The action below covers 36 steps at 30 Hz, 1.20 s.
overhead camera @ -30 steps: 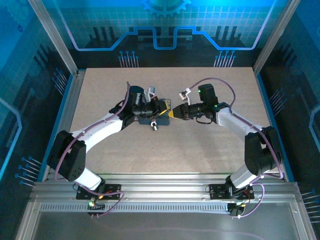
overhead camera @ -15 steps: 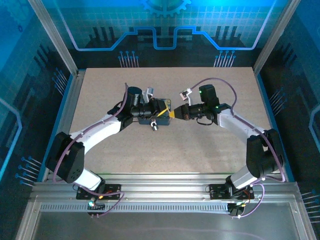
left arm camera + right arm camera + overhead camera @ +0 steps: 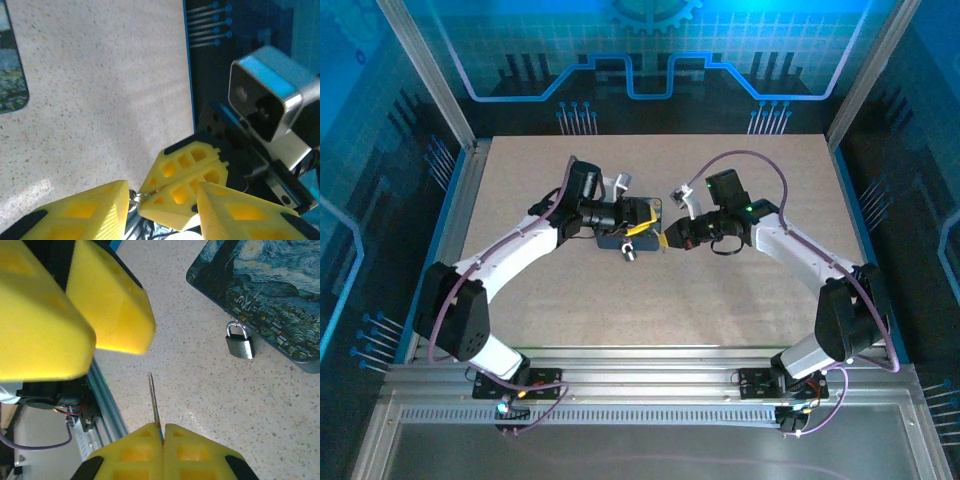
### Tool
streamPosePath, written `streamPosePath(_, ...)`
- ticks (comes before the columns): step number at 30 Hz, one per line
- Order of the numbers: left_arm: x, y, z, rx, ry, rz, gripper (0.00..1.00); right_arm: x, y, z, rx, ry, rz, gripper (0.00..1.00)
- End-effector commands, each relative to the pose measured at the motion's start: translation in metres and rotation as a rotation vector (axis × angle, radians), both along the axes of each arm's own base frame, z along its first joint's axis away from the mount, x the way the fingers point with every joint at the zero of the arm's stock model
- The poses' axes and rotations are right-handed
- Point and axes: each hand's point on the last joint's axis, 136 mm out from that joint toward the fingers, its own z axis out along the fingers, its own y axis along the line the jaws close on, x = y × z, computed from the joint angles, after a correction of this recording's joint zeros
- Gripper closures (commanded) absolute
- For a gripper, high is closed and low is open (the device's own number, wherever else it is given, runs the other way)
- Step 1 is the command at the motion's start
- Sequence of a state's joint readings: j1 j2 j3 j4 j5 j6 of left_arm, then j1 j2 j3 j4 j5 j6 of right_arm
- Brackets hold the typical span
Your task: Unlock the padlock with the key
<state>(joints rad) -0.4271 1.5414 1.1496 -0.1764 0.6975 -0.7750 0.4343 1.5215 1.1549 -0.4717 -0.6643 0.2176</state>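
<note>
Left of centre on the table (image 3: 740, 300), the box (image 3: 270, 285) is partly covered by the left gripper (image 3: 639, 224), fingers spread, empty. Padlock (image 3: 239, 345) lies against the box's edge, keyhole not visible. Right gripper (image 3: 163, 432) is pressed together on the key (image 3: 154, 400), blade well apart from the padlock.

We're looking down on the table (image 3: 740, 300) now: a pale, speckled top, framed by metal rails at its edges. Near its middle sits the box (image 3: 610, 238), dark blue with swirling paint, flat on the surface. Just off its near edge there's the padlock (image 3: 628, 251), tiny next to it. From the right wrist we see it better: it lies on the table with its silver loop right up against the box's edge.
</note>
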Motion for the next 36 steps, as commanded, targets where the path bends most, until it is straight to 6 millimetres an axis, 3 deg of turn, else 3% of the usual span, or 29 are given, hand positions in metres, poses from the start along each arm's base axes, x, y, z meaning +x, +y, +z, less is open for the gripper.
streamPosePath(1,-0.011,-0.003,-0.006,-0.032,0.091,-0.066,0.57,-0.001,0.002,0.0,-0.059,-0.045,0.03,1.0)
streamPosePath(8,-0.009,-0.006,0.002,-0.078,0.118,-0.047,0.59,0.002,0.006,0.002,-0.042,-0.06,0.027,1.0)
streamPosePath(23,-0.014,-0.002,-0.012,-0.039,0.149,-0.043,0.66,0.001,0.01,0.01,-0.007,-0.082,0.037,1.0)
streamPosePath(36,-0.016,-0.001,-0.013,-0.036,0.133,-0.048,0.82,-0.002,0.015,0.018,0.029,-0.089,0.056,1.0)
